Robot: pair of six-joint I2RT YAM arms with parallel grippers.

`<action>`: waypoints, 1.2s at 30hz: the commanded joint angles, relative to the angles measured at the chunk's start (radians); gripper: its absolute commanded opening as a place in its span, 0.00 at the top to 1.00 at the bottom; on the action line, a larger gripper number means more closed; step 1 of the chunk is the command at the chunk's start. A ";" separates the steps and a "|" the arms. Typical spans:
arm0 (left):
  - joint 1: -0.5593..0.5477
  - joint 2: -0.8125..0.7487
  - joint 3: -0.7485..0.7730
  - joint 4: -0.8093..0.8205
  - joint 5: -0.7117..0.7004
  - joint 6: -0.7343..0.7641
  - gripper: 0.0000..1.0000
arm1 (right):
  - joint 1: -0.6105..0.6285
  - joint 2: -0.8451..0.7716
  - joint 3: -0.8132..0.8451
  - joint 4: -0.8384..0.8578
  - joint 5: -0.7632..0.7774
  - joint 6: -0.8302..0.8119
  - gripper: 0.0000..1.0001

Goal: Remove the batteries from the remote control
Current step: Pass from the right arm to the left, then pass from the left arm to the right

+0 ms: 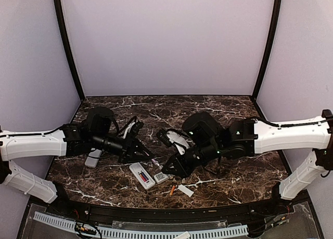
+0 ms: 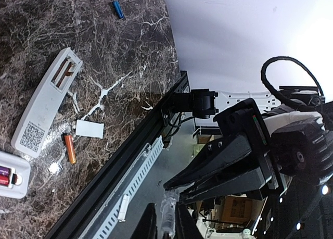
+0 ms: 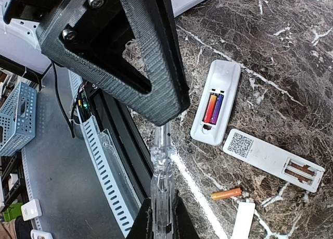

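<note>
right gripper (image 3: 161,221): jaws pressed onto a clear tool (image 3: 161,166). left gripper (image 2: 167,221): fingers (image 2: 148,226) lie close along both sides of the same tool; whether they press it, cannot tell.

loaded remote (image 3: 221,75) lies back up on the marble table (image 1: 223,106), cover off. a pair of batteries (image 3: 213,108), one red, one purple, sits side by side in its bay. just beside it lies a second remote (image 3: 260,153), bay open and empty.

orange battery (image 3: 226,193) lies loose near the table's front edge, close to a white cover (image 3: 243,221). blue battery (image 2: 119,9) lies loose on the marble, well apart from these.
</note>
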 commanded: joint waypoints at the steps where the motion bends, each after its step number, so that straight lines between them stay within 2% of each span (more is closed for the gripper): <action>1: -0.008 0.002 0.009 0.017 0.012 0.003 0.93 | 0.010 0.007 0.021 0.017 0.005 -0.011 1.00; 3: -0.007 -0.001 0.008 0.023 0.010 -0.003 0.99 | 0.010 0.003 0.017 0.016 0.015 -0.005 1.00; 5: -0.007 -0.011 0.005 0.044 0.001 -0.011 1.00 | 0.010 -0.006 0.011 0.020 0.039 0.010 1.00; 6: -0.007 -0.018 -0.007 0.059 -0.014 -0.027 1.00 | 0.009 -0.012 0.007 0.022 0.054 0.023 0.97; 9: -0.007 -0.070 -0.051 0.172 -0.058 -0.079 1.00 | 0.007 -0.052 -0.021 0.060 0.105 0.082 0.46; 10: -0.007 -0.092 -0.066 0.186 -0.084 -0.096 1.00 | 0.006 -0.071 -0.037 0.085 0.121 0.112 0.36; 12: -0.008 -0.125 -0.077 0.204 -0.122 -0.108 1.00 | 0.003 -0.109 -0.081 0.147 0.166 0.183 0.22; 14: -0.007 -0.159 -0.090 0.222 -0.162 -0.119 1.00 | 0.000 -0.149 -0.130 0.215 0.221 0.271 0.16; 19: -0.008 -0.219 -0.144 0.366 -0.234 -0.174 1.00 | -0.001 -0.229 -0.260 0.495 0.295 0.445 0.14; 23: -0.008 -0.240 -0.147 0.403 -0.240 -0.177 1.00 | -0.001 -0.245 -0.306 0.688 0.305 0.501 0.18; 36: -0.008 -0.291 -0.182 0.466 -0.271 -0.219 1.00 | -0.001 -0.178 -0.224 0.729 0.235 0.413 0.40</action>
